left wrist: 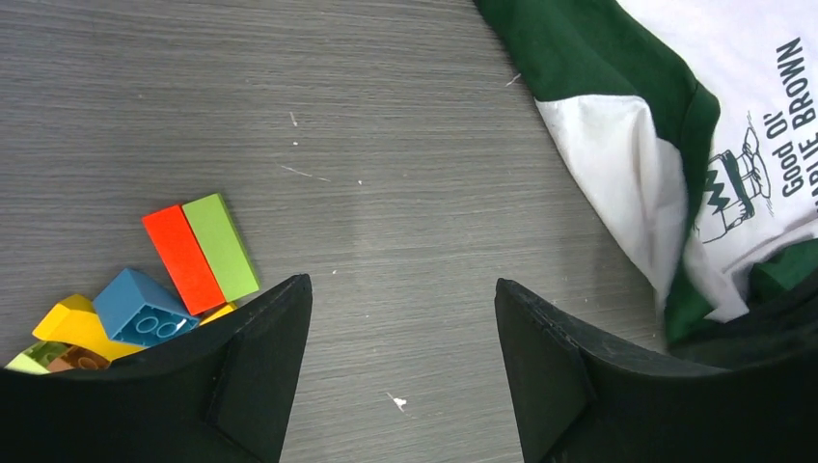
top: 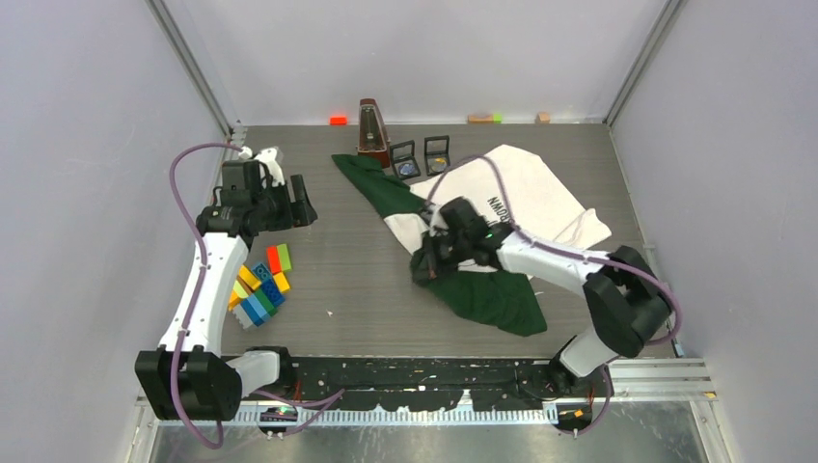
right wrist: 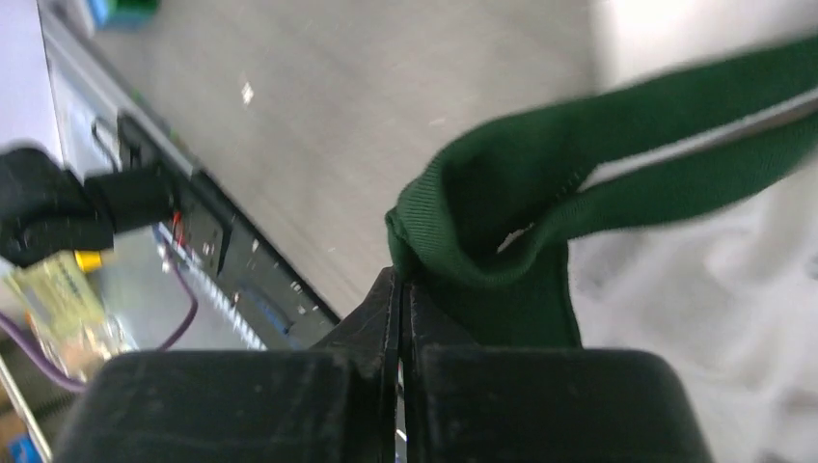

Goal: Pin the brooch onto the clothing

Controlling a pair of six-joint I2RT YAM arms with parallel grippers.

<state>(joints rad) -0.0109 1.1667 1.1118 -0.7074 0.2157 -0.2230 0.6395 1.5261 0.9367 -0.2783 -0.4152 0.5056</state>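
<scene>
right pincer [right wrist: 397,286]: clamped shut on the dark green ribbed band [right wrist: 482,183] of the T-shirt [top: 536,189], fabric bunched at its tips | T-shirt: crumpled on the bench [top: 357,275], centre-right | left pincer [left wrist: 403,304]: jaws wide apart, holding nothing, above bare bench; T-shirt apart to its right, toy blocks [left wrist: 183,256] to its left
</scene>
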